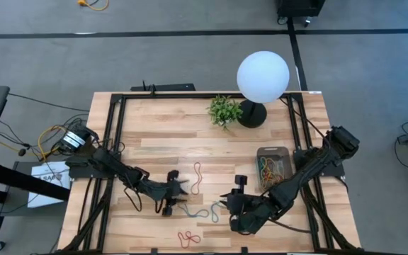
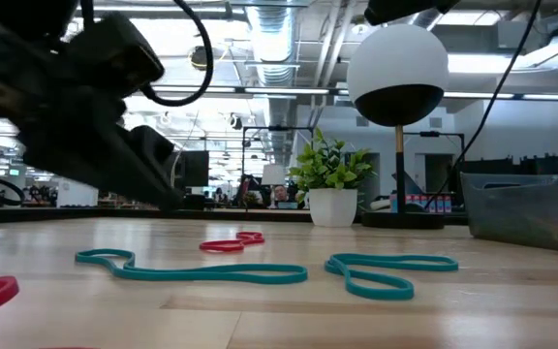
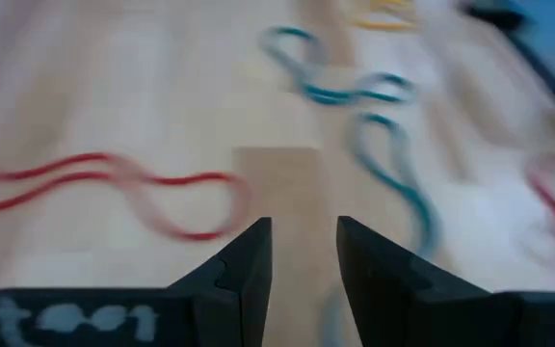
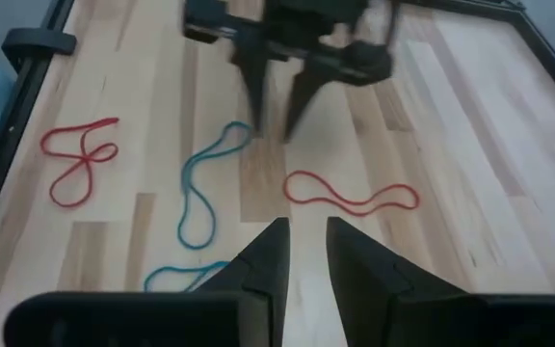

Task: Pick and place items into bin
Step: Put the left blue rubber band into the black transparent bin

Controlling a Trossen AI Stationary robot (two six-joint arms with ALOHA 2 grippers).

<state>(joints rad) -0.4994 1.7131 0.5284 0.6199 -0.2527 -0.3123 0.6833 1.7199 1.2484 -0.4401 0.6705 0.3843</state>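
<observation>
Reaching in from the left, the left gripper (image 1: 178,193) hangs low over the pale wooden table (image 1: 154,134), its two dark tapered fingers (image 3: 249,265) parted with only bare planks between them. Just beside it lies a long red rubber band (image 1: 197,177), thin and wavy. Nearer the front edge, a teal band (image 1: 202,213) is twisted into loose loops, and a second red band (image 1: 188,239) is curled into a squiggle by the table's front rim. Further right, the right gripper (image 1: 227,205) points back toward the left one, its fingers (image 4: 268,260) a little apart and holding nothing. Right again stands the bin (image 1: 274,168), a dark translucent tub with rounded corners, several coloured bands already inside. Behind it, a small leafy plant (image 1: 224,110) sits beside a lamp (image 1: 262,78) with a white globe and black round base.
</observation>
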